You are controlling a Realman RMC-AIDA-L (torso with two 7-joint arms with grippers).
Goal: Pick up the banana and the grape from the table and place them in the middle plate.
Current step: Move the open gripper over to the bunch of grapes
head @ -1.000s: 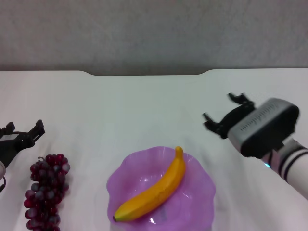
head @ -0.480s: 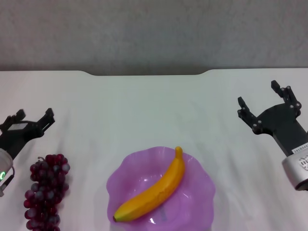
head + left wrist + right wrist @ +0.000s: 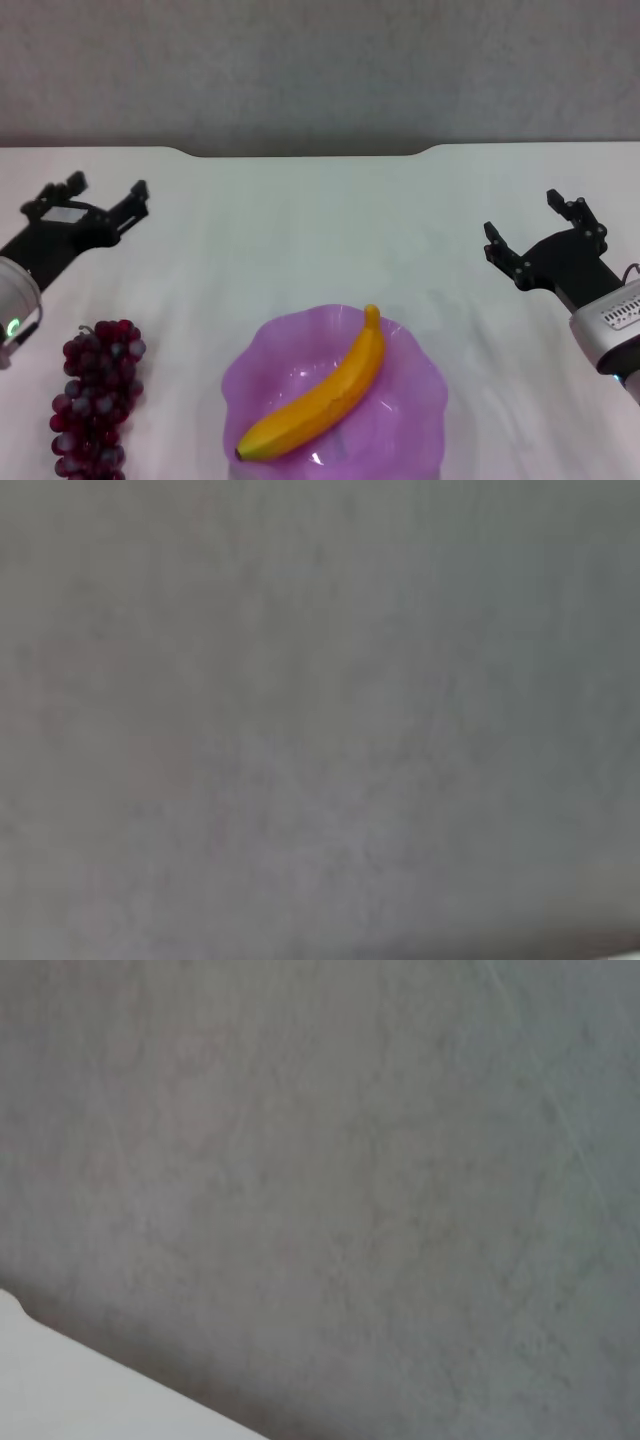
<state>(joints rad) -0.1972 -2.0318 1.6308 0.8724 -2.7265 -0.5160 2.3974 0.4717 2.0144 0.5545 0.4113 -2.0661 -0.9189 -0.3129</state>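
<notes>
The yellow-orange banana (image 3: pixel 322 394) lies diagonally inside the purple middle plate (image 3: pixel 415 400) near the front of the white table (image 3: pixel 300 220). The dark red grape (image 3: pixel 94 398) bunch rests on the table at the front left, outside the plate. My left gripper (image 3: pixel 98 193) hovers open above the table, beyond the grape. My right gripper (image 3: pixel 538 222) stands open at the right, well clear of the plate, with nothing between its fingers. Both wrist views show mostly a grey wall.
The table's far edge has a dark notch (image 3: pixel 305 152) against the grey wall (image 3: pixel 320 60). In the right wrist view a corner of the white table (image 3: pixel 60 1390) shows.
The left gripper has risen and moved away from the grape toward the far side. The right gripper drew back from near the plate to the right and stays open.
</notes>
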